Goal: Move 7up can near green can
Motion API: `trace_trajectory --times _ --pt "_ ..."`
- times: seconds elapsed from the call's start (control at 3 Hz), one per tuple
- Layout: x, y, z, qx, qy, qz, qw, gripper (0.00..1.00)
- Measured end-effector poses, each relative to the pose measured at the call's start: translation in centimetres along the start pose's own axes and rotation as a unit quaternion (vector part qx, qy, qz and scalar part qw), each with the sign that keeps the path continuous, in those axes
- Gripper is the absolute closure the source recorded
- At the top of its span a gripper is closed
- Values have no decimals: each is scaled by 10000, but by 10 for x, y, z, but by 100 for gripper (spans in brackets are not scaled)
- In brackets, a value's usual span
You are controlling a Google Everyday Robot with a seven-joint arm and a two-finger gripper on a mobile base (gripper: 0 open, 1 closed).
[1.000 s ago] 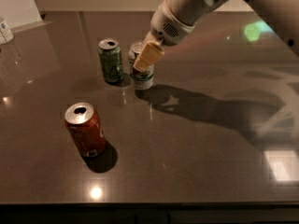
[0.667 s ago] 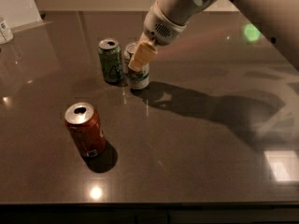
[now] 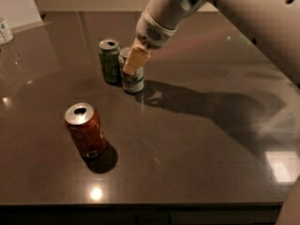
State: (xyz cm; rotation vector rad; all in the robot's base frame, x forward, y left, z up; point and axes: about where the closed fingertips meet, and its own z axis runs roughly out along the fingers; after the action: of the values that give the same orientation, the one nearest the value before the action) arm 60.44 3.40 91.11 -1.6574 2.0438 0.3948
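Note:
The 7up can (image 3: 134, 84), silver-white with a green logo, stands upright on the dark table (image 3: 197, 139) at the back centre. It is right beside the green can (image 3: 109, 61), almost touching it on its right. My gripper (image 3: 130, 65) comes down from the upper right and is letting go of the 7up can. One tan finger (image 3: 136, 60) lies across the can's front; the other finger is hidden behind the can.
A red-orange can (image 3: 86, 131) stands upright at the front left. A white container (image 3: 4, 30) sits at the far left edge. My arm's shadow falls across the table to the right of the cans.
My gripper has moved left with the 7up can, bringing it closer to the green can. The green and red-orange cans have not moved.

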Motion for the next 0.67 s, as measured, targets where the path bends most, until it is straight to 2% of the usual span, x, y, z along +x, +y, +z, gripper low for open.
trace_trajectory --times 0.33,0.67 --pt "-1 1 1 -12 3 -6 10000 12" --pt "-1 1 3 -24 7 -12 10000 0"
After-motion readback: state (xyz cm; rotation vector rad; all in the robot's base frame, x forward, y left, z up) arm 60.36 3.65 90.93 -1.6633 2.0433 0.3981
